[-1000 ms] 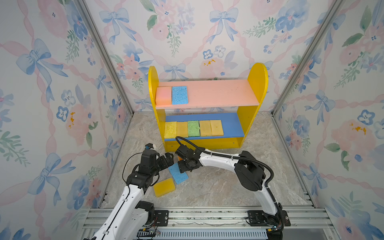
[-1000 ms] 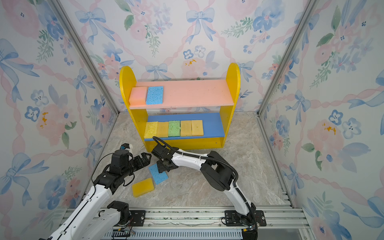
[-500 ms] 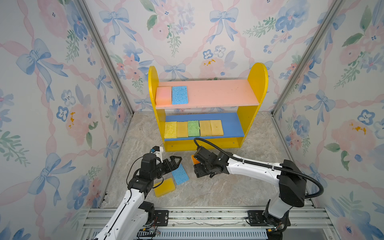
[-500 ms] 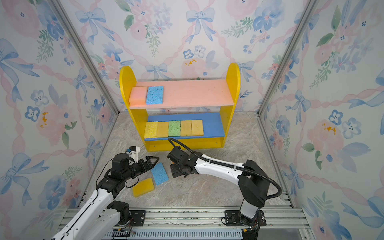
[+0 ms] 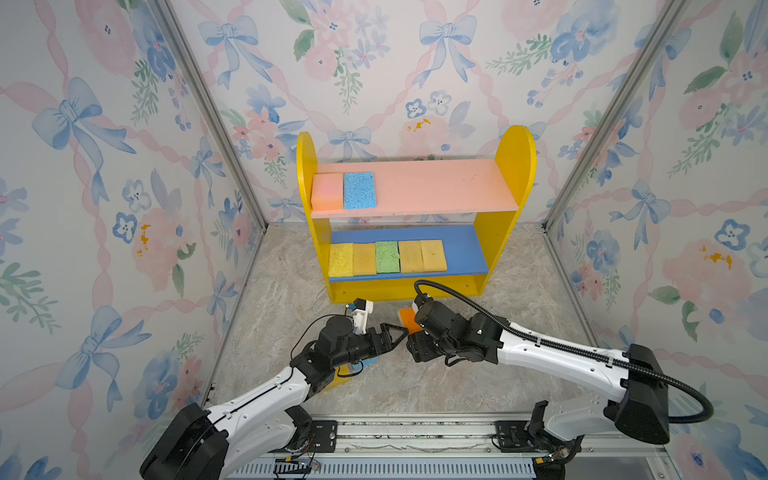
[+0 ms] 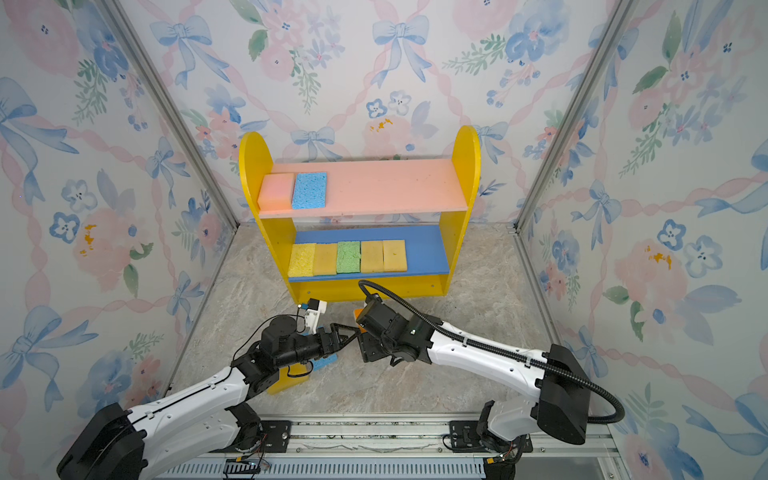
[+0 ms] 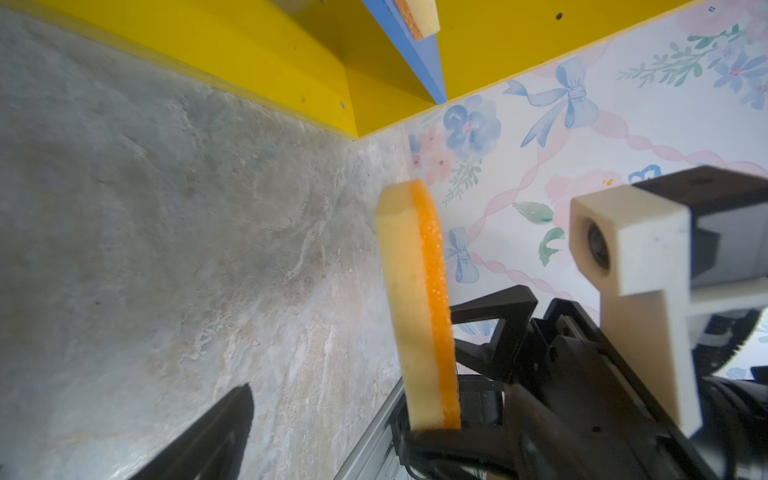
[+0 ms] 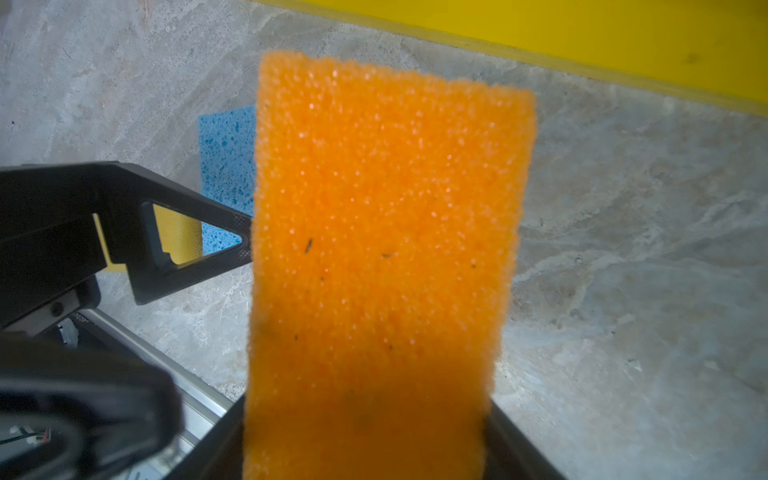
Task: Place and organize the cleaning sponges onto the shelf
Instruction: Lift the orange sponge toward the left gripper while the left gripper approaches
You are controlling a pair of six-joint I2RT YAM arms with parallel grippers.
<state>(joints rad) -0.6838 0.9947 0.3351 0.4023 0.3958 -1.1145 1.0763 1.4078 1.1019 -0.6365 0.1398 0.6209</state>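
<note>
We see the shelf (image 5: pixel 515 166) at the back, with seven sponges (image 5: pixel 386 257) on it: two on its pink board (image 5: pixel 436 187) and five on its blue board (image 5: pixel 461 249). In front, our right gripper (image 5: pixel 409 336) pinches the orange sponge (image 8: pixel 382 249). Our left gripper (image 5: pixel 392 334) is spread just beside it. A loose blue sponge (image 8: pixel 226 158) and a yellow sponge (image 6: pixel 282 382) lie on the floor (image 5: pixel 415 386).

— What sat on the shelf (image 5: pixel 513 166), mid-frame?
— Pink sponge (image 5: pixel 327 191) beside blue sponge (image 5: pixel 359 190), left end of pink upper board (image 5: pixel 436 187); row of five sponges (image 5: pixel 387 257) on blue lower board (image 5: pixel 463 249).
— And the floor (image 5: pixel 415 386)?
— Second blue sponge (image 6: pixel 322 364) and yellow sponge (image 6: pixel 286 382) lay lower centre, partly hidden.
</note>
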